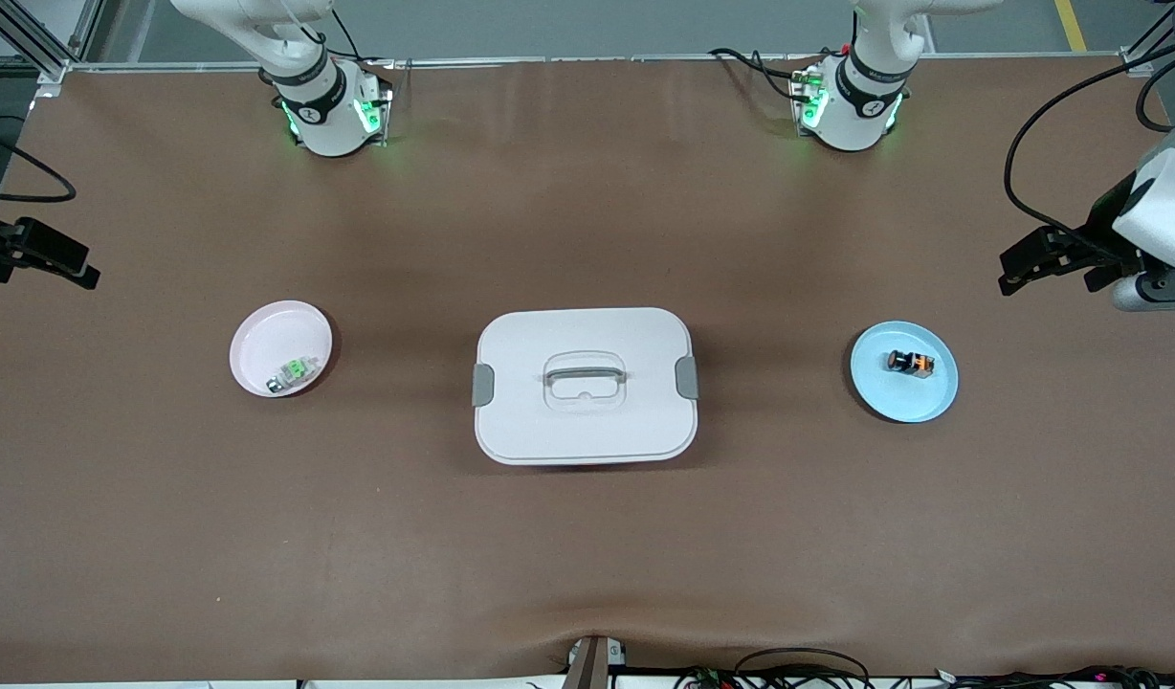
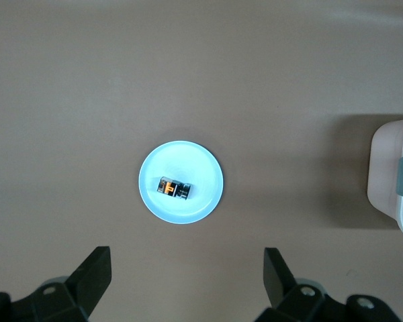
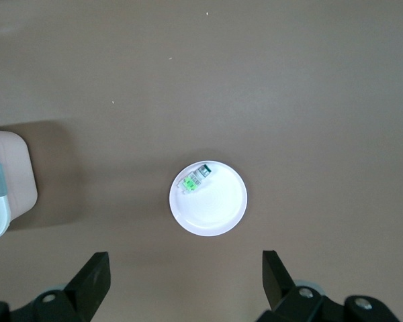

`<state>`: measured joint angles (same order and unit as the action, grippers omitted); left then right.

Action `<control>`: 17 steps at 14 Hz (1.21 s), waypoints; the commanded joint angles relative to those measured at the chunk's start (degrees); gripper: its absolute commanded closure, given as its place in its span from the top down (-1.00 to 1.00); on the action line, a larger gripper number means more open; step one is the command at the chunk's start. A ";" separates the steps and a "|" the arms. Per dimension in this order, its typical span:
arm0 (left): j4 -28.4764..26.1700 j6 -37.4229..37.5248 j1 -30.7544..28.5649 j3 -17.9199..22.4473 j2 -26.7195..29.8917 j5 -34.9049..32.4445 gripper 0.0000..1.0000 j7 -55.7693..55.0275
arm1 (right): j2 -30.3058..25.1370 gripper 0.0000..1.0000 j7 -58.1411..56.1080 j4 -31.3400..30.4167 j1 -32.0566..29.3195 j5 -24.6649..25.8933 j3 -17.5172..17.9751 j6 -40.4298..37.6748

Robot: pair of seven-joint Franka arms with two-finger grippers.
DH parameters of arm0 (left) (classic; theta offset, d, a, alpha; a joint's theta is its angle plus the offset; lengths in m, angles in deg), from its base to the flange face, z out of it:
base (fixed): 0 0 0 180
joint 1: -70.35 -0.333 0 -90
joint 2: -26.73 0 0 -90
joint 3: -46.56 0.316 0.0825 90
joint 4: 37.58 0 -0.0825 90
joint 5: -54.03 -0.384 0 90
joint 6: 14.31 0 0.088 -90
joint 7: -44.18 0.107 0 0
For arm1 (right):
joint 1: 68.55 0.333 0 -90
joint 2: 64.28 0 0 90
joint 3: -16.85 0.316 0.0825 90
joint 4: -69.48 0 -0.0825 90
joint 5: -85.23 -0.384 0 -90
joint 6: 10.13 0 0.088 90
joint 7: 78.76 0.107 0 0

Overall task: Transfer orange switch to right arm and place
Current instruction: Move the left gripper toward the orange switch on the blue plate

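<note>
The orange switch point(image 1: 910, 363), a tiny orange block with a black knob, lies on its side on the light blue plate point(image 1: 892, 396) toward the left arm's end of the table. In the left wrist view the switch point(image 2: 173, 189) rests at the middle of that plate point(image 2: 200, 176). My left gripper point(image 1: 1052, 268) hangs high over bare mat beside the blue plate, open and holding nothing point(image 2: 187, 268). My right gripper point(image 1: 42, 263) hangs over the mat at the right arm's end, open and empty too point(image 3: 186, 268).
A white lidded box point(image 1: 585, 385) with grey side clips stands at the table's middle. A pink plate point(image 1: 272, 335) toward the right arm's end carries a small green-and-white part point(image 1: 294, 372). Brown mat covers the table.
</note>
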<state>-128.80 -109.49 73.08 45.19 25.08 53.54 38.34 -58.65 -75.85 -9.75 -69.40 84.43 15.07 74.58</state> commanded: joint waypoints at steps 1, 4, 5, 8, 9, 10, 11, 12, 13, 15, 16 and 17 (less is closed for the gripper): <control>0.95 1.32 -0.18 -0.03 -0.20 -0.22 1.00 1.26 | -2.29 1.00 1.13 -2.24 -0.12 -1.21 0.02 -0.86; 1.39 1.32 -0.18 -0.03 -0.37 -0.22 1.00 1.27 | -2.82 1.00 1.05 -3.03 0.06 -1.22 0.02 -0.60; 1.39 1.32 -0.18 -0.03 -0.37 -0.22 1.00 1.27 | -2.82 1.00 1.05 -3.03 -0.03 -1.22 0.02 -0.52; 1.30 1.32 -0.35 0.06 -0.46 -0.22 1.00 1.35 | -2.82 1.00 1.05 -3.03 -0.29 -1.22 -0.07 0.10; 1.30 1.32 -0.53 0.15 -0.54 -0.22 1.00 1.53 | -2.82 1.00 1.05 -3.03 -0.29 -1.22 -0.07 0.10; 1.30 1.32 -0.88 0.32 -0.98 -0.30 1.00 2.49 | -2.91 1.00 1.05 -3.03 -0.29 -1.39 -0.07 0.10; 1.21 1.32 -1.14 0.32 -1.16 -0.31 1.00 4.24 | -3.08 1.00 1.05 -3.12 -0.29 -2.00 -0.07 0.01; 1.21 1.32 -1.40 0.41 -1.25 -0.31 1.00 6.52 | -3.17 1.00 1.13 -3.12 -0.29 -2.62 -0.07 0.01; 1.21 1.32 -1.93 0.50 -1.42 -0.31 1.00 7.76 | -3.26 1.00 1.13 -3.12 -0.55 -3.32 -0.07 -0.16; 1.30 1.23 -3.42 0.41 -2.83 -0.31 1.00 8.03 | -3.26 1.00 1.05 -3.12 -0.91 -4.46 -0.16 -0.25; 1.39 0.80 -3.69 0.50 -3.53 -0.22 1.00 8.03 | -3.26 1.00 1.05 -3.12 -0.91 -4.47 -0.16 -0.34; 1.39 0.53 -3.95 0.50 -4.84 -0.30 1.00 8.03 | -3.34 1.00 1.05 -3.12 -0.91 -4.47 -0.16 -0.34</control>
<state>-128.80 -109.18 69.63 45.71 22.52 53.54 45.36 -60.10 -75.51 -11.04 -69.69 81.02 14.69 74.05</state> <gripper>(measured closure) 0.000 0.000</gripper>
